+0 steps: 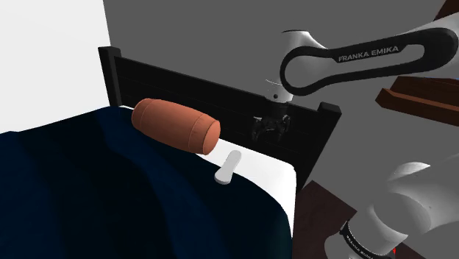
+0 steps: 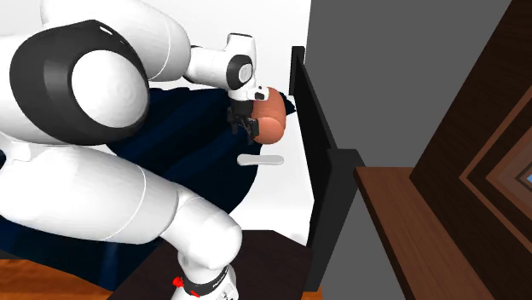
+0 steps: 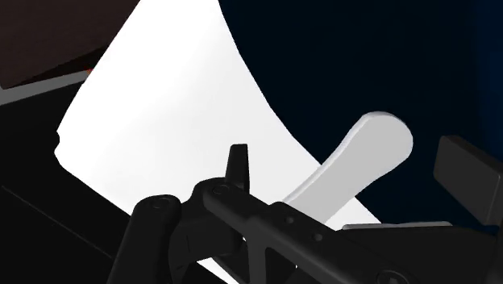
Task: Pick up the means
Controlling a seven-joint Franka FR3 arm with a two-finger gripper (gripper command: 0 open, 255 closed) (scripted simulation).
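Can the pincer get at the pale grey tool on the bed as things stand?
Probably yes: the open pincer hangs near the pale grey tool, which lies uncovered at the edge of the blanket, apart from the brown bolster.

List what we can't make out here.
- Second exterior view: part of the reddish-brown cylindrical bolster is hidden behind the black tool.
- Wrist view: the narrow end of the pale grey paddle-shaped object is hidden behind the tool's own body.
- Shoulder view: the dark navy blanket is cut off by the left and bottom edges.
- The tool's height above the object cannot be told.
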